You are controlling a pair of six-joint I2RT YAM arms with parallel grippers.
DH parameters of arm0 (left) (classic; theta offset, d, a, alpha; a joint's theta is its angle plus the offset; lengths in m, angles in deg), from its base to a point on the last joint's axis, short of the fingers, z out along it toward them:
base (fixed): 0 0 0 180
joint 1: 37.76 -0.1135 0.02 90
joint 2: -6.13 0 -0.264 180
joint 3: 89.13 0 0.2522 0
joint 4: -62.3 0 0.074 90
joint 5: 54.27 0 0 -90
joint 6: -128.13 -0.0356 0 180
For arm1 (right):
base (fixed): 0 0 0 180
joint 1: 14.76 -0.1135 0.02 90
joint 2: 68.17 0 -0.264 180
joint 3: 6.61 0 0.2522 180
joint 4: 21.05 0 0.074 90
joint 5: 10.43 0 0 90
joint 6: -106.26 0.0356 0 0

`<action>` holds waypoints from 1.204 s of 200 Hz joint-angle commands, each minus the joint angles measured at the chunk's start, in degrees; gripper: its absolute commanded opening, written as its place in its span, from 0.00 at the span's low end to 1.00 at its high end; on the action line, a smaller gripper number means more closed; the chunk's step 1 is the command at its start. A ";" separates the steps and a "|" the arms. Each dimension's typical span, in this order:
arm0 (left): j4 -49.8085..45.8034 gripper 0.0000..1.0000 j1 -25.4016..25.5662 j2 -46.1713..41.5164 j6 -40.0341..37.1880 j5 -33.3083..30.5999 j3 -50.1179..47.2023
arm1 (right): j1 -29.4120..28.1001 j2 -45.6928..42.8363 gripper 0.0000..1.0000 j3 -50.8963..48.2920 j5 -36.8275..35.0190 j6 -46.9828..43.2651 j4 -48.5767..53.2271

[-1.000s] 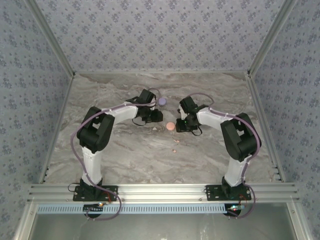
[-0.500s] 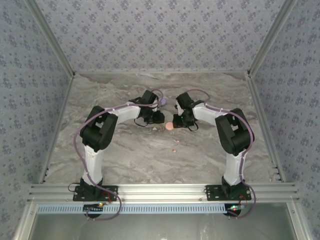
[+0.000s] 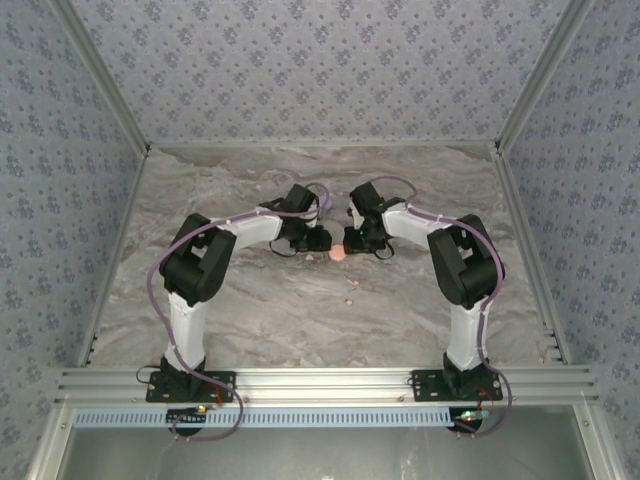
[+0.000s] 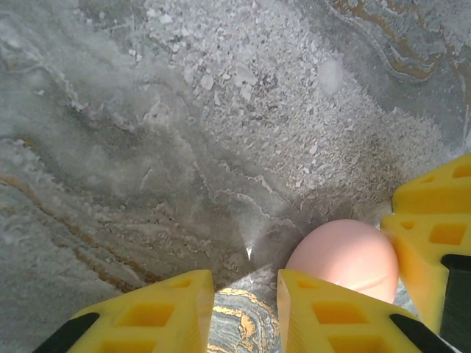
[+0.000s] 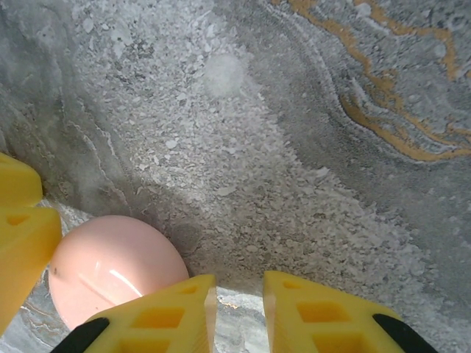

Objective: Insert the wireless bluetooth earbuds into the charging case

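Left gripper (image 4: 246, 283): fingers slightly apart, slim gap, nothing pinched, bare table (image 4: 184, 147) under it. Right gripper (image 5: 239, 287): likewise narrow gap, empty. I see pink case (image 4: 342, 254) mid-table between both grippers, just beside each; contact I cannot tell. Salmon earbuds (image 3: 350, 283) lie loose on table, near side of case, apart from grippers.
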 commanded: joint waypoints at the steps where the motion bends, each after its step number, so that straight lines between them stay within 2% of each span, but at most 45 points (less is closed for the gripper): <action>1: -4.38 0.30 0.69 -2.25 -0.50 -0.78 -1.52 | -0.40 0.83 0.27 0.93 -1.82 -0.38 1.59; 49: -5.11 0.34 0.32 -7.01 -0.33 -5.09 -3.59 | 1.37 -3.23 0.31 -1.04 -2.17 -0.22 1.33; 70: -4.38 0.34 -0.70 -9.06 -0.30 -4.79 -5.01 | 2.13 -5.76 0.32 -2.23 -0.49 0.11 0.93; 118: 6.23 0.42 -3.26 -12.13 3.34 4.76 -10.98 | 3.85 -10.02 0.38 -7.44 10.24 3.55 -4.37; 153: 12.02 0.44 -3.41 -10.96 6.09 9.42 -13.01 | 4.39 -9.08 0.35 -8.90 15.91 5.83 -7.11; 187: 14.72 0.45 -3.37 -9.10 7.27 12.41 -13.49 | 4.57 -7.40 0.32 -9.78 17.84 7.21 -8.88; 241: 15.25 0.45 -3.35 -6.71 7.98 13.20 -12.85 | 4.92 -5.20 0.30 -9.81 18.83 8.24 -10.53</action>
